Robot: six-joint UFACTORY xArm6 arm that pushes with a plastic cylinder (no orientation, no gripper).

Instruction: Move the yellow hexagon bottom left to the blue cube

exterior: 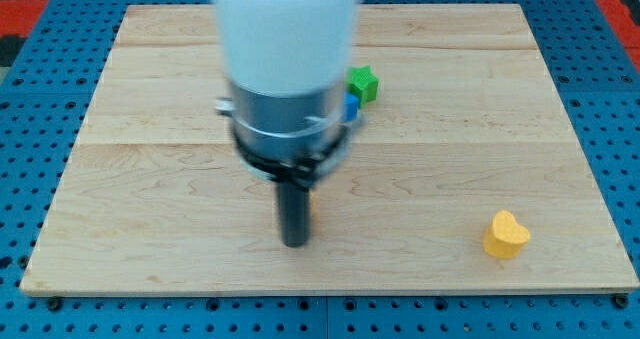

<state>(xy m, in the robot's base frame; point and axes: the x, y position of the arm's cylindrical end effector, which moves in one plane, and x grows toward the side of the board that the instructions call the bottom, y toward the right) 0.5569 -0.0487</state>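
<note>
Tip: my tip (295, 243) rests on the desk (150, 179) near the middle of its bottom edge; a bare rod, holding nothing.
Yellow hexagon: only a yellow sliver (311, 207) shows, touching the rod's right side (shape hidden).
Blue cube: blue block (352, 108) mostly hidden behind the arm, above the tip.
Green block: green star (363, 83), just beside the blue.
Yellow block: yellow heart (506, 234), toward the bottom right corner, well apart.

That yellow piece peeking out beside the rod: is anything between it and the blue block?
Nothing visible. The yellow hexagon sits against my tip, mostly hidden. The blue cube lies toward the view's top, partly hidden by the arm.
</note>
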